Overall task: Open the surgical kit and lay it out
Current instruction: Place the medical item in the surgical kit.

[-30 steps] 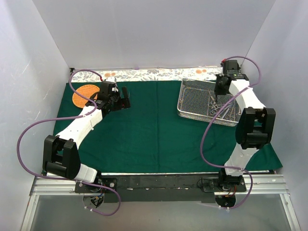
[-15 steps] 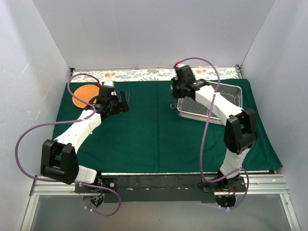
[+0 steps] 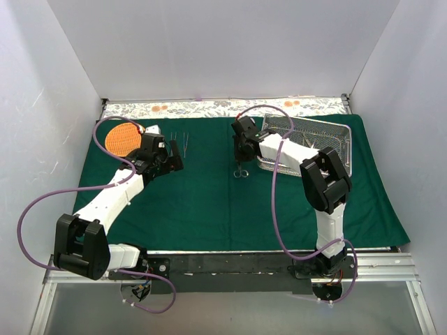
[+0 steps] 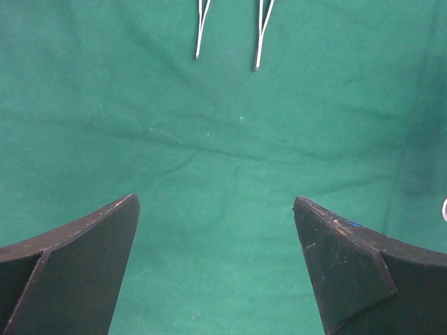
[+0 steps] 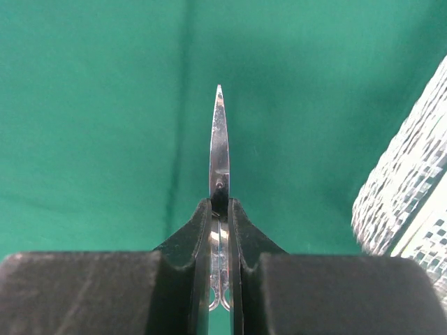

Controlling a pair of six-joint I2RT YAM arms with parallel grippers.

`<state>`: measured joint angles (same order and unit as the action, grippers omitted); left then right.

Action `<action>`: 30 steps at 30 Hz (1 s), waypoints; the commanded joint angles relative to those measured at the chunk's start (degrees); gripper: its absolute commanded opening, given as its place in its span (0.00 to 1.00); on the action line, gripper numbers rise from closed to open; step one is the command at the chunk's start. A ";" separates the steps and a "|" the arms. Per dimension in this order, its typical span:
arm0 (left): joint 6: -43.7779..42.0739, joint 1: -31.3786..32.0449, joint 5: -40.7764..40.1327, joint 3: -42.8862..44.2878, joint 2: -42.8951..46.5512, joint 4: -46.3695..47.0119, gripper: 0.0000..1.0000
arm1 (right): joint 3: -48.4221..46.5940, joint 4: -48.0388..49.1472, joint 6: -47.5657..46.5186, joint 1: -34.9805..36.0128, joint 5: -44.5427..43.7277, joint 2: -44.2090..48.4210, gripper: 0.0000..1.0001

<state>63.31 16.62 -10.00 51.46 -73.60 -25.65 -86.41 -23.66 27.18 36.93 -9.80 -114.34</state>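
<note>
Well left of the wire-mesh tray (image 3: pixel 347 150), my left gripper (image 4: pixel 216 202) hangs over the green cloth (image 3: pixel 209 202), fingers spread wide. Two tweezers (image 4: pixel 261 35) lie on the cloth just past my fingertips. Just left of the tray, my right gripper (image 5: pixel 219 206) pinches the scissors (image 5: pixel 219 139) — blades closed, tip jutting beyond my fingers over the cloth.

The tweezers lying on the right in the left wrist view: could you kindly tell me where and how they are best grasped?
Probably mid-shank, from straight above. The tweezers lie flat on the green cloth, thin and long, joined end toward the open left end effector, so it should straddle the shank crosswise and close on both arms.
</note>
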 commanded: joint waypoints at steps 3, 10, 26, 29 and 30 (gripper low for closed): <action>0.50 0.16 -1.34 -1.45 2.59 0.69 0.93 | 5.98 1.60 3.49 2.09 -1.10 3.08 0.01; 0.24 0.25 -1.07 -1.89 2.67 0.69 0.93 | 6.34 0.90 5.69 2.97 -2.24 1.06 0.01; 0.41 0.34 -0.81 -2.07 2.68 0.86 0.93 | 7.14 -1.22 10.00 3.06 -2.42 -0.53 0.27; 0.24 0.34 -0.81 -1.89 2.59 0.86 0.93 | 6.35 -1.56 9.04 2.98 -2.76 0.08 0.36; 0.24 0.34 -0.90 -1.80 2.50 0.78 0.93 | 6.17 -1.56 8.77 2.98 -3.03 0.78 0.39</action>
<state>63.51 16.67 -10.11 49.93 -73.32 -25.23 -79.70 -24.25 36.29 39.79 -12.01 -114.37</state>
